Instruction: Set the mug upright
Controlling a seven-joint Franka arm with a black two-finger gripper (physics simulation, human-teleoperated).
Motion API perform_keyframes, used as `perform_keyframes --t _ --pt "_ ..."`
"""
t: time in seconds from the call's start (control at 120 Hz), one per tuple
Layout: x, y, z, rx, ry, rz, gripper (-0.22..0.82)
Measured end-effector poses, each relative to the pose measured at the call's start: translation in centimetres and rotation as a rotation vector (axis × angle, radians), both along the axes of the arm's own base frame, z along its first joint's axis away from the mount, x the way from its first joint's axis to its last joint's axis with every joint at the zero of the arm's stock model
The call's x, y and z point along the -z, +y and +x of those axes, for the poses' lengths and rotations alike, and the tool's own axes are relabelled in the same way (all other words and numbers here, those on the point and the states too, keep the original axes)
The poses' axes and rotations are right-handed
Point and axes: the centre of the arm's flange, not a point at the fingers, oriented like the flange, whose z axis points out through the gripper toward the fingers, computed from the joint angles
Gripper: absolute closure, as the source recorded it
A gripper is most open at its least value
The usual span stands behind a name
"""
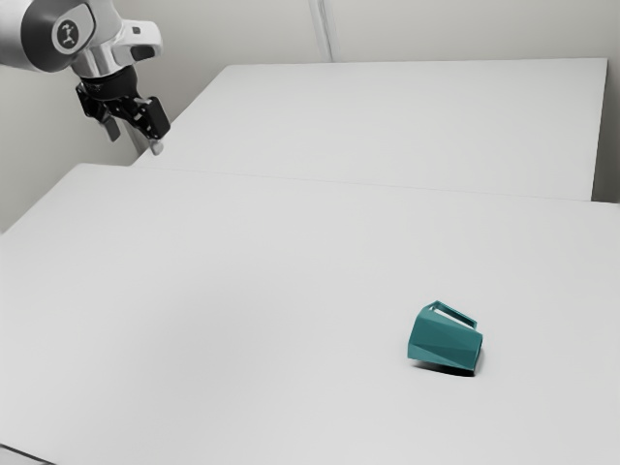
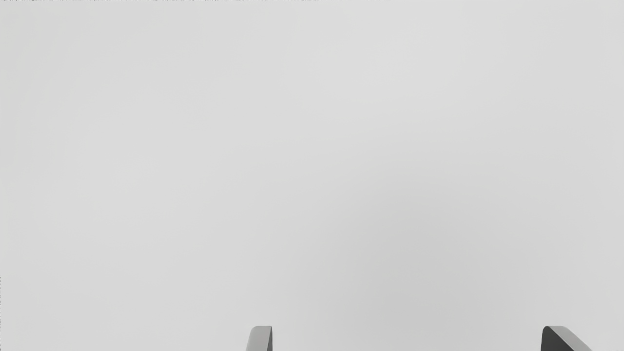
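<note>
The gripper (image 2: 408,336) is nearest the wrist camera. Condition: released; its two fingers stand wide apart and grasp nothing.

The mug (image 1: 446,341), teal and faceted, lies on its side on the white table (image 1: 223,242). Relative to the mug, the gripper is well apart, raised, toward the exterior view's left and farther from that camera. The approach therefore calls for travel toward the exterior view's right and nearer that camera, then descent.

The mug's long axis runs roughly across the exterior view. The handle (image 1: 457,313) is on the mug's upper side. Which end is the opening cannot be determined; confirm it before selecting the direction of rotation. Judged step: approach, with the uprighting not yet done. Caution: an off-centre grip may roll the mug.

Markings: the arm (image 1: 12,34) carries a round dark emblem (image 1: 68,35); no lettering is legible on it or on the mug.
</note>
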Motion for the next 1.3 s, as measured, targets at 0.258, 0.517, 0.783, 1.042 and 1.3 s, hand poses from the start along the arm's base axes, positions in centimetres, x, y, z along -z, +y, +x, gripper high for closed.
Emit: perform_keyframes --t 0.258,0.517,0.783,1.042,1.3 --pt "0.2 -3.0 0.5 0.085 -0.019 0.009 0.0" --pt "7.1 -6.4 3.5 0.123 0.056 -0.169 0.0" --pt "16.5 -8.9 4.6 -0.003 0.211 -0.452 0.0" --pt "24.5 -13.9 4.5 -0.13 0.329 -0.653 0.0" --pt "29.2 -18.4 5.5 -0.218 0.362 -0.76 0.0"
